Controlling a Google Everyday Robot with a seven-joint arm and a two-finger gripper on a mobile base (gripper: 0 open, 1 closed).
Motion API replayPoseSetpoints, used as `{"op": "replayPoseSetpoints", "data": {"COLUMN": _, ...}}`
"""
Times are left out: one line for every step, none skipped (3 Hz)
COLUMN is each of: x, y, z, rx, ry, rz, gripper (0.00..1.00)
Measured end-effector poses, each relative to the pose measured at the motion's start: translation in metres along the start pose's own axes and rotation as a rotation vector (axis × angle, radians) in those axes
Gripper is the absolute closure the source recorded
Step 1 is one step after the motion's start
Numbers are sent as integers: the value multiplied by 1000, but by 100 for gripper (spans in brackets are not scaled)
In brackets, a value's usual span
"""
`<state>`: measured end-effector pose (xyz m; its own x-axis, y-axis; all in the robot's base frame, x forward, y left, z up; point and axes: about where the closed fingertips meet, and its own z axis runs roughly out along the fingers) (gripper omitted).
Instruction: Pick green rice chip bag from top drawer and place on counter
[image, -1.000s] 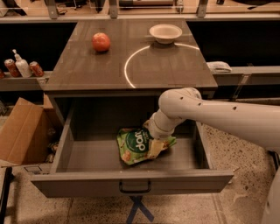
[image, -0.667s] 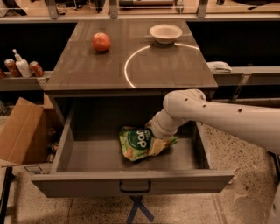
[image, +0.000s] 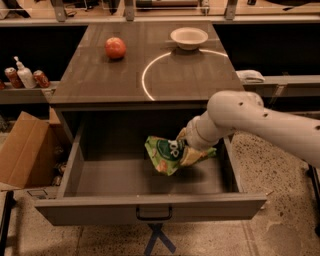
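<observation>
- The glossy grey-brown rectangular counter (image: 100, 75) is the flat top of a cabinet. A thin white arc (image: 145, 80) curves across it.
- A round red apple (image: 115, 48) sits on the counter's far left, and a shallow white bowl (image: 189, 37) on its far right, well apart from each other.
- Around the cabinet there is a speckled stone-like floor (image: 260, 165), and an open brown cardboard box (image: 22, 155) stands to the left.
- Above the box, a side ledge holds two red cans (image: 41, 78) and a white pump bottle (image: 24, 76).
- The wide, deep grey-brown top drawer (image: 150, 202) is pulled fully out. It has a plain matte front panel with a small dark metal handle (image: 154, 215).
- The smooth white arm reaches into the drawer from the right.
- Its gripper (image: 186, 150), mostly hidden behind the wrist, clamps the right end of the bag.
- The crinkly light-green rice chip bag (image: 165, 152) with a dark green round logo hangs crumpled and tilted. It is inside the drawer, right of centre, above the drawer floor.
</observation>
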<state>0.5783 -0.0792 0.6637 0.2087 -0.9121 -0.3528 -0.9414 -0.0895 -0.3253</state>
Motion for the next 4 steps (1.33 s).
{"op": "replayPoseSetpoints", "data": {"x": -2, "y": -11, "z": -49, "rx": 79, "ry": -31, "rz": -35, "gripper": 100}}
{"op": "replayPoseSetpoints", "data": {"x": -2, "y": -12, "z": -49, "rx": 81, "ry": -31, "rz": -37, "gripper": 100}}
{"op": "replayPoseSetpoints", "data": {"x": -16, "y": -11, "z": -75, "rx": 129, "ry": -32, "rz": -91, "gripper": 100}}
{"op": "replayPoseSetpoints", "data": {"x": -42, "y": -5, "z": -122, "rx": 215, "ry": -24, "rz": -183, "gripper": 100}}
